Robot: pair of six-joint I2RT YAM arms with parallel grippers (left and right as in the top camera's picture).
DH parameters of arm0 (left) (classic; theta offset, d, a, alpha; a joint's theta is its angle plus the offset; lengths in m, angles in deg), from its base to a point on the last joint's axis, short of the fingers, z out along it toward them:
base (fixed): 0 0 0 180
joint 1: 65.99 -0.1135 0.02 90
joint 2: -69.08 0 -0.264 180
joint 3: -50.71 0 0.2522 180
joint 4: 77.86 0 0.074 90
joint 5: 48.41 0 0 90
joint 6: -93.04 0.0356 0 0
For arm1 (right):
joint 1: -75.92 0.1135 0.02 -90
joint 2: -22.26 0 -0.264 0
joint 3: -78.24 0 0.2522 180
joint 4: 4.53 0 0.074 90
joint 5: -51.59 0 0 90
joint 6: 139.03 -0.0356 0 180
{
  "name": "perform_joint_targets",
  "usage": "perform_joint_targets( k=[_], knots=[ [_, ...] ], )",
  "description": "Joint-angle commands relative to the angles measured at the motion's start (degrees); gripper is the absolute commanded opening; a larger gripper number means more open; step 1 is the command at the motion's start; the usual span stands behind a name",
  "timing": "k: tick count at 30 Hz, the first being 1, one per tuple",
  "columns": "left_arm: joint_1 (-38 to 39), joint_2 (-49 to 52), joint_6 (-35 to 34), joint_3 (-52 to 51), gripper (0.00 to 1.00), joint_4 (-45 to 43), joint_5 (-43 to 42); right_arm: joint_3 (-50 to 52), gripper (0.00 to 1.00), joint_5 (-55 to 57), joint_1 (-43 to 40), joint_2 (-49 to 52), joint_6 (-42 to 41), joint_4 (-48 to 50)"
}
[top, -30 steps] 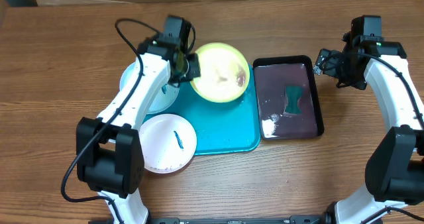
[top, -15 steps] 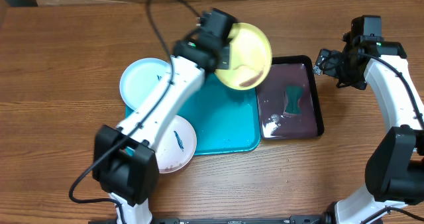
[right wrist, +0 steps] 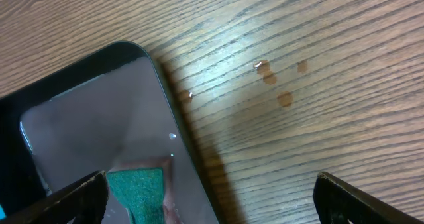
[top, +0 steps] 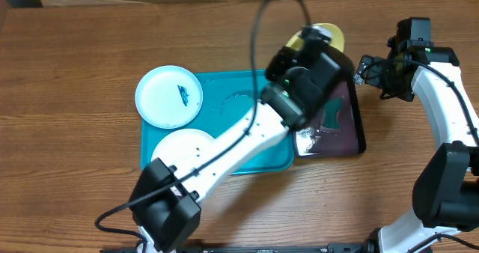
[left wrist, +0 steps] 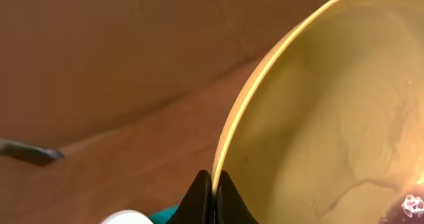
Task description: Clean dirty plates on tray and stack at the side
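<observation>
My left gripper (left wrist: 213,187) is shut on the rim of the yellow-green plate (left wrist: 331,118), held tilted over the far end of the black tray; from above the plate (top: 326,34) peeks out behind the left wrist. The light blue plate (top: 169,96), with a teal smear, lies at the turquoise tray's (top: 247,114) far left corner. The white plate (top: 178,144) sits at the tray's near left, partly under my left arm. My right gripper (right wrist: 212,204) hangs open above the black tray's right edge, holding nothing.
The glossy black tray (top: 359,126) holds a green sponge (right wrist: 136,194) and some white foam (top: 305,139). A wet streak (top: 228,99) lies on the turquoise tray. Brown droplets (right wrist: 268,75) dot the wood right of the black tray.
My left arm has swung right, carrying the yellow-green plate from the turquoise tray's far side to over the black tray. The right arm has not moved.
</observation>
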Motion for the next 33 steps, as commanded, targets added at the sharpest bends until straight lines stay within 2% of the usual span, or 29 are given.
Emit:
perform_joint_targets(
  k=[1,7,10,12,27,31,33],
  knots=[
    [2.69,-1.01,9.75,1.60,0.04,-3.56,11.87,-0.46,1.00,-0.07,0.11,-0.59,-0.61,0.20],
    [5.25,-1.01,20.20,1.60,0.04,-12.96,18.14,-0.46,1.00,-0.07,0.11,-0.59,-0.61,0.17],
    [5.68,-1.01,25.27,1.60,0.04,-16.39,18.53,-0.46,1.00,-0.07,0.11,-0.59,-0.61,0.17],
    [5.86,-1.01,26.27,1.60,0.04,-17.59,18.56,-0.46,1.00,-0.07,0.11,-0.59,-0.61,0.20],
    [5.86,-1.01,24.35,1.57,0.04,-17.53,18.38,-0.46,1.00,-0.07,0.11,-0.59,-0.61,0.20],
    [5.64,-0.96,18.38,1.01,0.04,-15.47,17.53,-0.46,1.00,-0.07,0.11,-0.59,-0.61,0.20],
    [5.31,-0.90,12.59,0.87,0.04,-10.93,14.80,-0.46,1.00,-0.07,0.11,-0.59,-0.61,0.20]
  ],
)
